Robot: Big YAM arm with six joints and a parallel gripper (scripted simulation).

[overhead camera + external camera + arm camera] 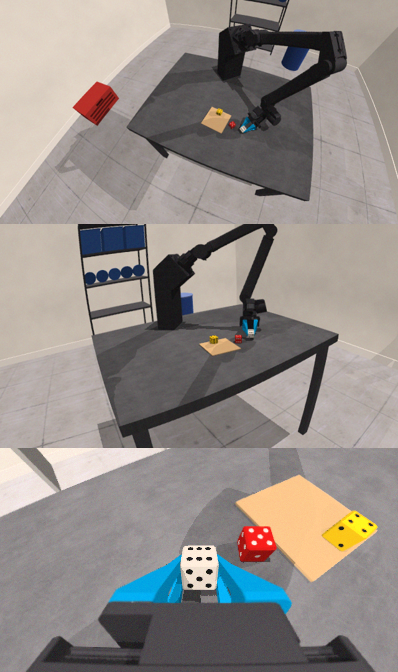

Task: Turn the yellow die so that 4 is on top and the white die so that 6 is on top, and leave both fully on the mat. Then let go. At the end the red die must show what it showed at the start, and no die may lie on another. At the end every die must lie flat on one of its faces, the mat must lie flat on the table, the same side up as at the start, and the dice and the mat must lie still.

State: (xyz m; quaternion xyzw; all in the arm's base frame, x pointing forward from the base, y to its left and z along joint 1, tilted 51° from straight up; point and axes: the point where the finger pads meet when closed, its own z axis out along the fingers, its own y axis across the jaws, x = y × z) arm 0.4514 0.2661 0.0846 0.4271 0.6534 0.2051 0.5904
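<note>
While gripper (248,127) (250,331) (199,560) pinches white die (242,129) (250,333) (199,568) between fingertips, red die (232,124) (238,338) (256,543) sits near, apparently off mat (214,122) (220,349) (295,523).

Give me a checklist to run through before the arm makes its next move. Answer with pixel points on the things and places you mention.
1. White die (242,129) (250,333) (199,568) gripped between the fingers of the claw (244,129) (250,331) (199,560): ok.
2. White die over the mat (214,122) (221,349) (290,513): not ok, it is off to the side, past the red die (232,124) (238,339) (256,543).
3. Yellow die (219,111) (213,340) (350,530) showing 4 on top: ok.
4. Yellow die fully on the mat: cannot tell, it sits close to an edge.
5. Mat flat on the table (186,90) (155,373) (120,533): ok.
6. No die lying on another: ok.
</note>
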